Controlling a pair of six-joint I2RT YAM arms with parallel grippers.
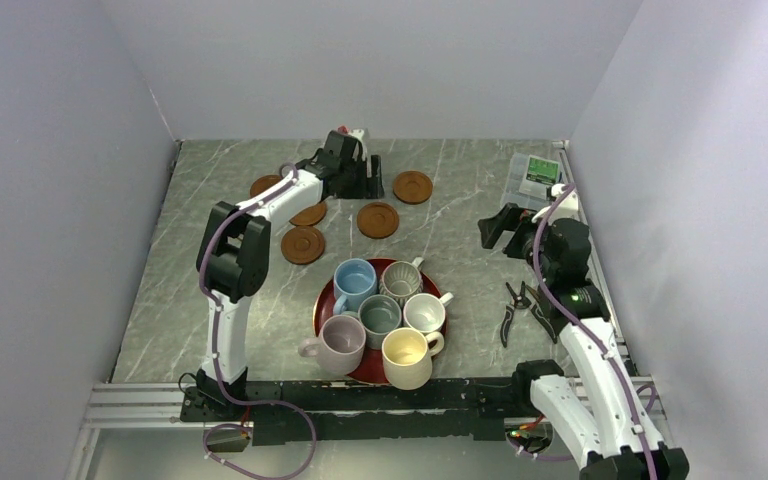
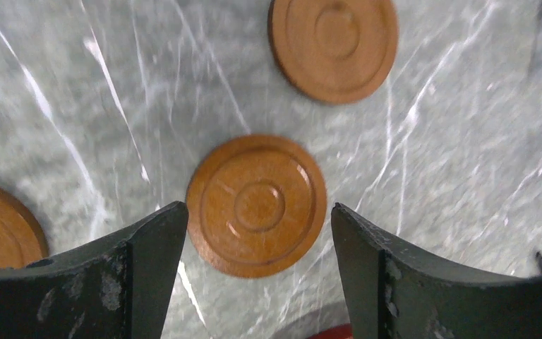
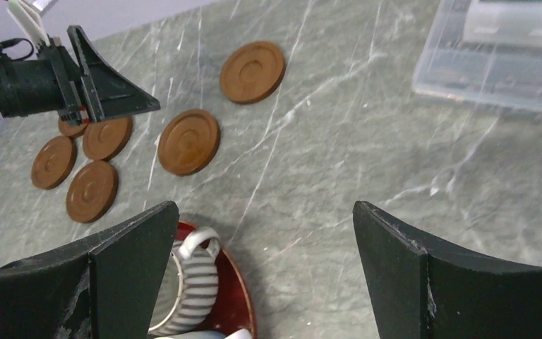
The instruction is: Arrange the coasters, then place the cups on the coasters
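Hovering with left gripper [image 2: 257,212] spread wide over one coaster [image 2: 256,187] flat on the table [image 2: 452,176].
Gaping empty with right gripper [image 3: 265,208] too; other coasters [image 1: 303,244] loose at the far side, six cups [image 1: 407,355] crowded on the red tray [image 1: 322,305].

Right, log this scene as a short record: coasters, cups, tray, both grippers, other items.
coasters: six, lying on the table beyond the tray, none under a cup
cups: six, all standing on the red tray
left gripper: open, above one coaster, holding nothing
right gripper: open, empty, to the right of the tray
other items: pliers, clear plastic box, both on the right side
task state: no cup on a coaster yet
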